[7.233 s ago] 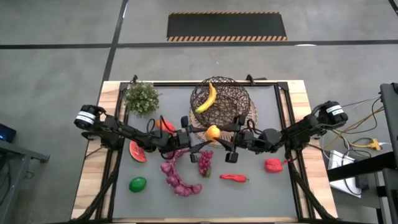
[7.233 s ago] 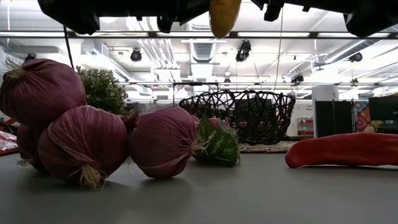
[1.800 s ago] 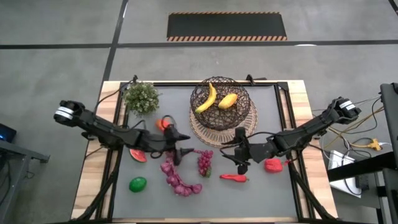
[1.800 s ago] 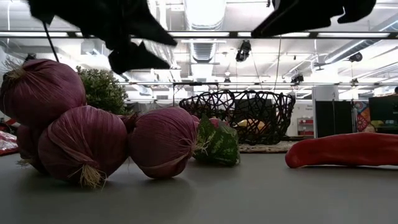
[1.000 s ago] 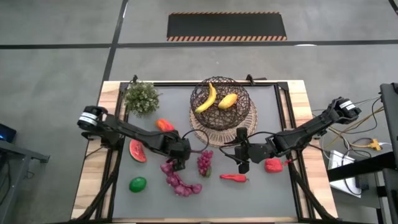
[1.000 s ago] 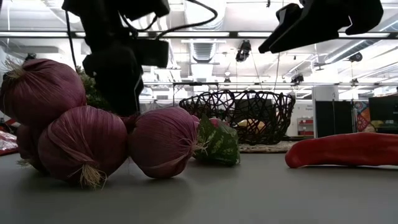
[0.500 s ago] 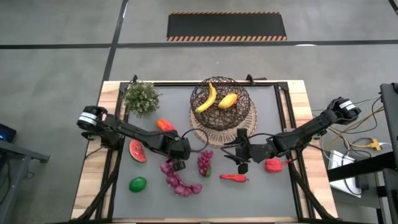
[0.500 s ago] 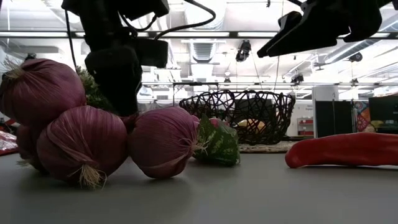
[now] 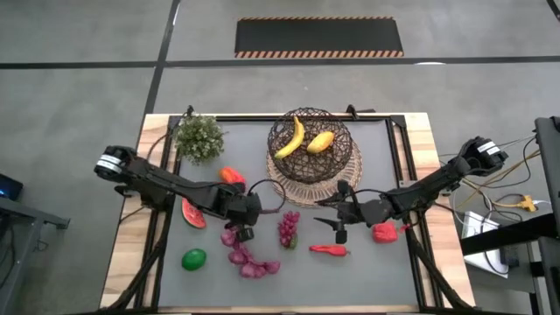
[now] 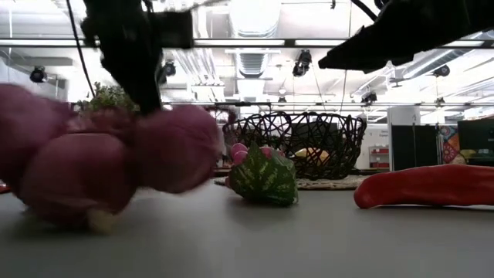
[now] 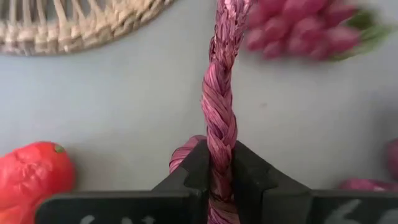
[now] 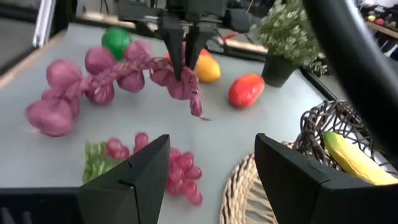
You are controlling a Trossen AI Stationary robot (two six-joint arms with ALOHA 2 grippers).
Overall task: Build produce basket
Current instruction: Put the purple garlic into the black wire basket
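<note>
Grey worktop [image 9: 376, 271] from above: the left gripper [image 9: 242, 229] is pinching the purple string [image 9: 243, 259] near the grapes [image 9: 287, 227]; the basket [image 9: 311, 144] is sitting beyond. At table height the bulbs are swinging (blurred). The left wrist view shows the braid clamped. The right gripper [image 12: 211, 171] is waiting half open. The braid may slip; its tail is in view.

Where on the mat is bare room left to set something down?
Free: the near right corner, nearer than the long red pepper and the red bell pepper. Crowded: the middle, where the left hand grips the purple string beside the grapes.
</note>
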